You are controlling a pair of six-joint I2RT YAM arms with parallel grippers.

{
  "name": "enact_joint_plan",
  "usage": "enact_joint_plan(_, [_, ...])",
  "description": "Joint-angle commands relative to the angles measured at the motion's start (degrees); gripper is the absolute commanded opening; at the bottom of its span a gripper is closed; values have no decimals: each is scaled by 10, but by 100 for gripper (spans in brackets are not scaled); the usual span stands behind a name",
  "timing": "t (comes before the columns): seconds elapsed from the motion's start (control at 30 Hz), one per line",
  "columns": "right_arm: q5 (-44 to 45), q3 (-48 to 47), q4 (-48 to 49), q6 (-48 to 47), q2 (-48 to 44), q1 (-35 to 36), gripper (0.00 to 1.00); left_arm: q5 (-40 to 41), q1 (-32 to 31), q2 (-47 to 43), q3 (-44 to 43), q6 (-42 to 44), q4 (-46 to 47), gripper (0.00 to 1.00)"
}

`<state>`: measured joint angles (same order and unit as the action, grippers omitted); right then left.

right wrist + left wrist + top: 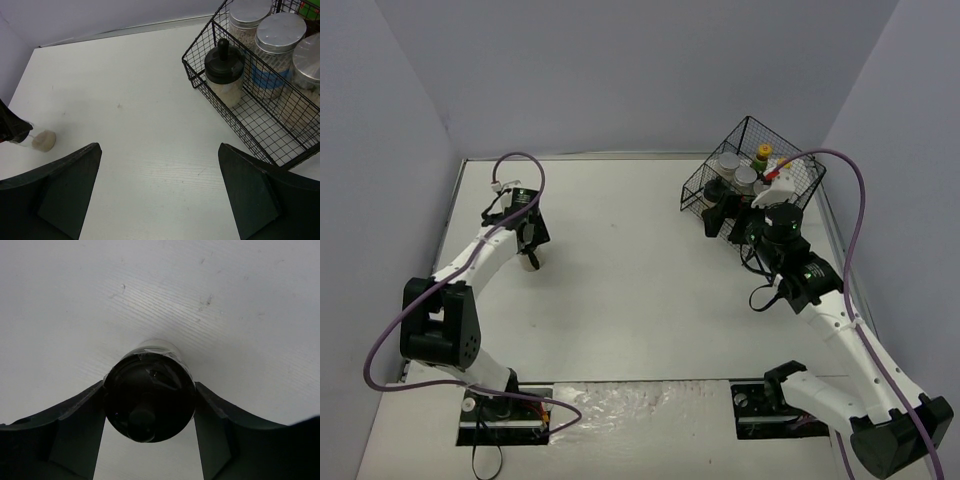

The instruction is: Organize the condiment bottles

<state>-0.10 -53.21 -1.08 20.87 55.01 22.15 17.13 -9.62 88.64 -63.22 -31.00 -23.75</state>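
Note:
My left gripper is shut on a black-capped shaker at the left of the table; in the left wrist view its black cap fills the gap between both fingers. The right wrist view shows this shaker's pale body far left, low over the table. My right gripper is open and empty just in front of the black wire basket. The basket holds another black-capped shaker, three silver-lidded jars and a yellow-capped bottle.
The basket stands at the back right near the wall. Purple cables loop over both arms. White table surface lies between the two grippers. Walls close in on the left, back and right.

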Motion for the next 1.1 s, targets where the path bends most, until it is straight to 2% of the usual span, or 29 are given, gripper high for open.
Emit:
enact_joint_plan(0.0, [-14,-26,34,-16,13,-3,100,-46,-38,-7,-43,14,24,15])
enact_joint_plan(0.07, [-16,-31,33,-23,22,-3,100,-67,-67,2,-53,20,28,6])
enact_joint_plan(0.17, [-20,-37,34,-30,31,-3,100,-111,-115,35,-102,40,26,0])
enact_joint_plan(0.4, [-36,-37,34,-43,40,-3,100,-155,-256,128,-223,68,19,0])
enact_joint_plan(0.63, [-21,-24,33,-58,22,-3,100,-157,-349,200,-299,76,-4,0])
enact_joint_plan(0.7, [-16,-21,33,-60,16,-2,100,-154,-369,212,-306,80,-9,3])
enact_joint_plan(0.8, [-12,-14,33,-64,11,-3,100,-152,-381,217,-307,79,-14,17])
enact_joint_plan(0.9, [-7,-12,33,-67,9,-3,100,-147,-389,215,-307,78,-21,53])
enact_joint_plan(1.0, [-7,-16,33,-69,8,-3,100,-146,-390,204,-304,77,-25,77])
enact_joint_plan(1.07, [-6,-21,33,-70,6,-3,100,-146,-392,190,-303,73,-26,88])
